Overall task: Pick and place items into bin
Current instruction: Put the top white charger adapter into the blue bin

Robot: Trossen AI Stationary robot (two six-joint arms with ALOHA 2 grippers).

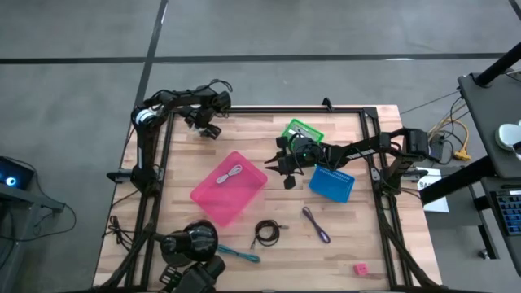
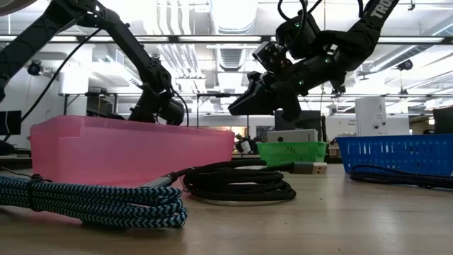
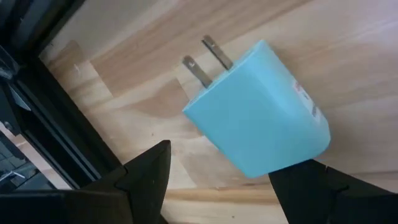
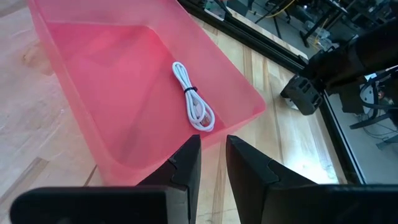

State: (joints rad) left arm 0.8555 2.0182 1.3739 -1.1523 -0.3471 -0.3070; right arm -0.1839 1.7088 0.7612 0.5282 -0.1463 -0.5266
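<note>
My left gripper [image 1: 208,128] is open near the table's far left corner, low over a light-blue plug block [image 3: 261,109]. The block lies flat on the wood, its two prongs pointing away from the fingers, one finger on each side of its near end. My right gripper [image 1: 285,168] hovers beside the pink bin [image 1: 228,189] with only a narrow gap between its fingers [image 4: 212,177] and nothing in it. A whitish cord [image 4: 194,99] lies coiled on the bin's floor. A black cord [image 1: 267,233], purple cord [image 1: 316,224], teal cord [image 1: 241,255] and red block [image 1: 360,268] lie on the near half of the table. My left gripper stands astride the light-blue plug block's near end [image 3: 273,165], coming from above. I cannot tell whether either finger [image 3: 311,180] touches it. The block rests flat on the table.
A green basket [image 1: 303,130] and a blue basket [image 1: 332,183] stand right of the pink bin. A large black round object [image 1: 192,242] sits at the near left. A black frame rail [image 3: 56,118] runs close beside the plug block. In the low view, a teal braided cord [image 2: 92,200] lies nearest.
</note>
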